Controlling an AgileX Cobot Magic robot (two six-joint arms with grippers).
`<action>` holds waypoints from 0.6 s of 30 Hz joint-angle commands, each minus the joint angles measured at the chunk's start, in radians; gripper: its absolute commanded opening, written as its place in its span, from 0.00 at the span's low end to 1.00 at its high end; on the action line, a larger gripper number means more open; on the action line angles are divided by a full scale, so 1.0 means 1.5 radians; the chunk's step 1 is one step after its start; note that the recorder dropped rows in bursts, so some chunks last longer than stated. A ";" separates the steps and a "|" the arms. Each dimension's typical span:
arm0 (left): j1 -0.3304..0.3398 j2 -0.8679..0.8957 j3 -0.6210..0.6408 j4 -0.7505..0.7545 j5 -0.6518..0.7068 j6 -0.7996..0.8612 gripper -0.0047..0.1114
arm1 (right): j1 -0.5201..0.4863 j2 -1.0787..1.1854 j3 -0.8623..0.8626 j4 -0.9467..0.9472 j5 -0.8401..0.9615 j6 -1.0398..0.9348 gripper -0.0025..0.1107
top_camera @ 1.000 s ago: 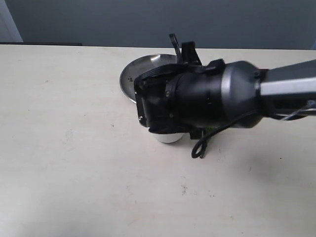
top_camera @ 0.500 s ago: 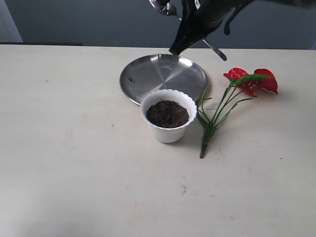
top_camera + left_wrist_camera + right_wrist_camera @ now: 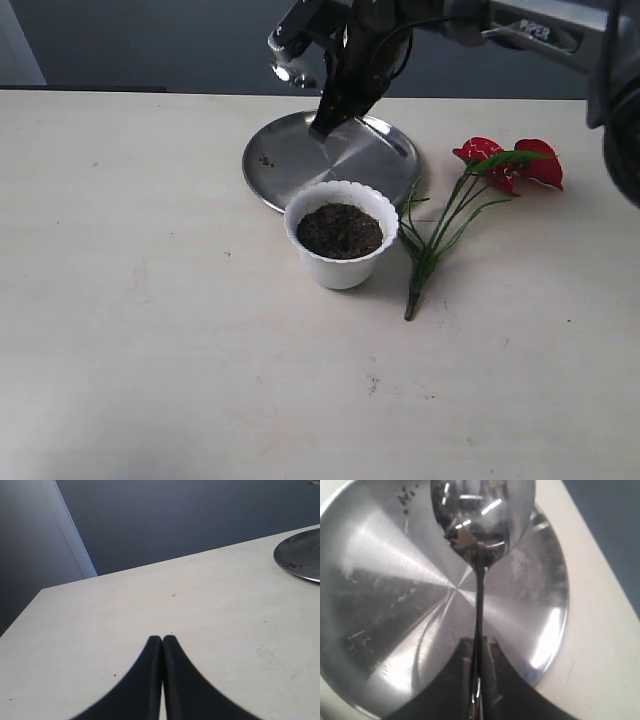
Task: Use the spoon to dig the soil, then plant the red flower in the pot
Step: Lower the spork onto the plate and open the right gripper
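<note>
Your right gripper [image 3: 479, 652] has its jaws closed hard on the spoon [image 3: 480, 525] handle, bowl pointing out ahead of the jaws and hanging over the round steel plate [image 3: 290, 160]. The bowl looks nearly empty, just a few crumbs stuck near the neck.

Left gripper [image 3: 162, 645]: jaws pressed together, holding nothing, only bare desk [image 3: 200, 605] ahead of them. It's parked, so no worry there.

Where things sit: the pot [image 3: 341, 270] with the soil [image 3: 340, 231] is below and just short of the right jaws, touching or overlapping the near edge of the plate in the exterior view; I can't tell which. The red flower [image 3: 505, 165] lies on the desk off to the outer side of the right jaws, stems running toward the pot base.

Risks from here:
- Grip is on a thin, slick handle. Push into packed soil and the spoon can twist or slide in the jaws.
- Pot looks light. A sideways dig could tip it or shove it into the plate.
- Soil sits close to the rim, so a deep scoop will likely spill onto the desk.
- The flower stems end near the pot, and a low swing of the arm could drag them.
- Can't judge spoon height above the plate from either view, so watch for a clip on descent.
</note>
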 commanded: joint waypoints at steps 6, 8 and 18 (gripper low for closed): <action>0.000 -0.002 0.000 -0.002 -0.006 -0.001 0.04 | -0.004 0.069 -0.010 -0.001 -0.019 -0.007 0.02; 0.000 -0.002 0.000 -0.002 -0.006 -0.001 0.04 | -0.004 0.074 -0.010 0.003 -0.031 -0.007 0.02; 0.000 -0.002 0.000 -0.002 -0.006 -0.001 0.04 | -0.004 0.088 -0.010 0.003 -0.056 -0.007 0.02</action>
